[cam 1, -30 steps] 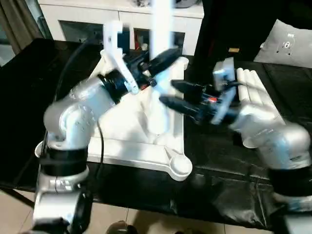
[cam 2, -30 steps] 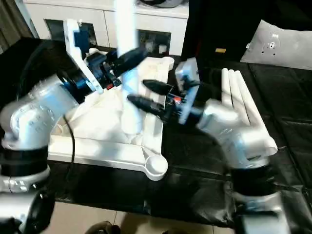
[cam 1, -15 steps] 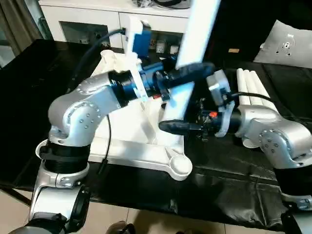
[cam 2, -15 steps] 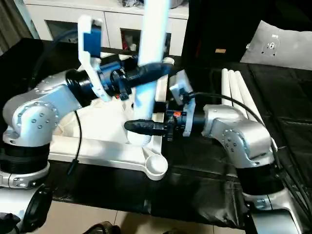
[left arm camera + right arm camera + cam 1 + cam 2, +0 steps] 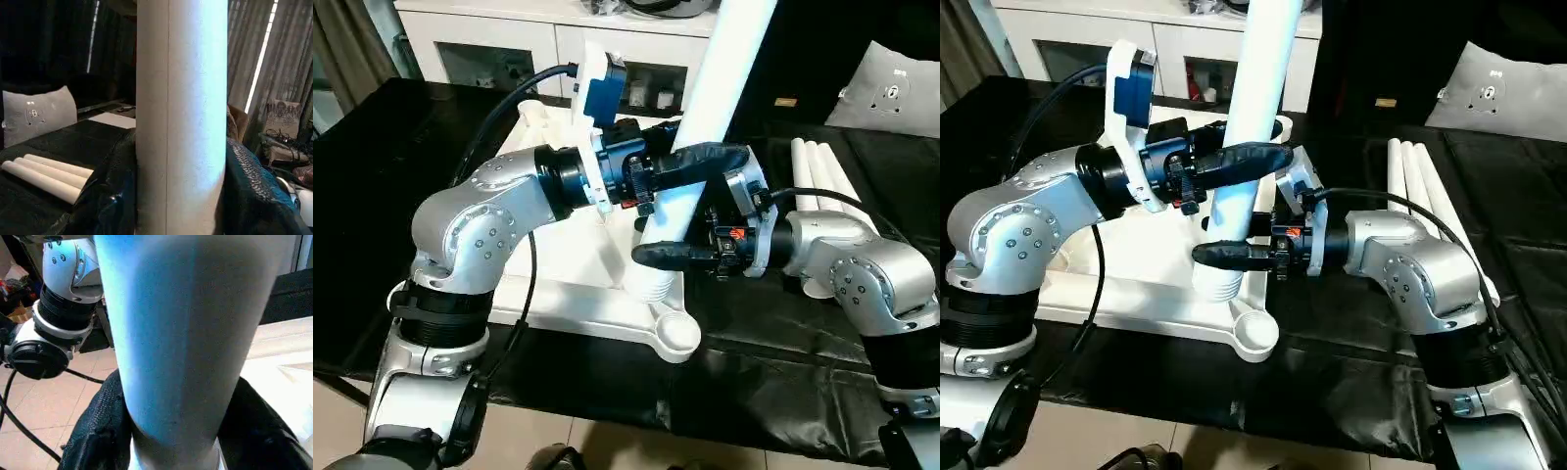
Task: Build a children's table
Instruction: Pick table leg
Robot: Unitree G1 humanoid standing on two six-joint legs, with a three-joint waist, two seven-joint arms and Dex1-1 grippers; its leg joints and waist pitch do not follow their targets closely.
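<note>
- The children's table top (image 5: pixel 587 294) lies upside down on the black tabletop (image 5: pixel 372 196), near its front edge and left of its middle, rim up, with an empty round corner socket (image 5: pixel 674 338) pointing at the front edge.
- One white leg (image 5: pixel 705 117) stands nearly upright, leaning a little, its lower end free in the air above the top, near that empty socket. It is not seated yet.
- The left hand (image 5: pixel 690 166) is clamped on the leg at mid-height, black fingers wrapped to either side of the tube, as the left wrist view confirms.
- The right hand (image 5: pixel 680 257) grips the same leg low down, just above its foot; the fingers (image 5: pixel 93 440) hug both sides of the tube in the right wrist view.
- Three spare legs (image 5: pixel 1420 196) lie side by side towards the right edge of the tabletop, well apart from the top.
- Handling, as I judge it: the leg is a hollow plastic tube, light and stiff, but smooth and tapered, so it may slip along its length under a loose grip.
- A low hold near the socket steers the end; a higher hold keeps it straight for pressing down.
- The light top could slide or tip if the push is off-axis.
</note>
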